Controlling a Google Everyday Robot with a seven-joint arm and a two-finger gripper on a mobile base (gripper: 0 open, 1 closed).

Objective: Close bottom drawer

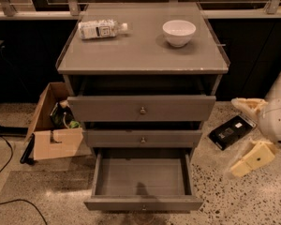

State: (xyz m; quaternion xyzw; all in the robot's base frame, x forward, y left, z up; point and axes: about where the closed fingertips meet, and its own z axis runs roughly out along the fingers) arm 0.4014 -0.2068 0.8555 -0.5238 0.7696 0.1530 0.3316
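Observation:
The bottom drawer (143,178) of the grey cabinet is pulled far out, showing its empty grey box interior. Its low front panel (144,204) with a small knob is near the lower edge of the view. The middle drawer front (142,138) and the taller top drawer front (141,109) also stand slightly out. My gripper (246,135) is at the right edge, beside the cabinet and apart from it, with two cream fingers (251,159) spread wide and nothing between them.
On the cabinet top (145,55) lie a plastic bottle (102,29) on its side and a white bowl (179,32). An open cardboard box (54,123) stands on the floor at the left. A black flat device (232,131) lies on the floor at the right. A black cable (9,200) runs at lower left.

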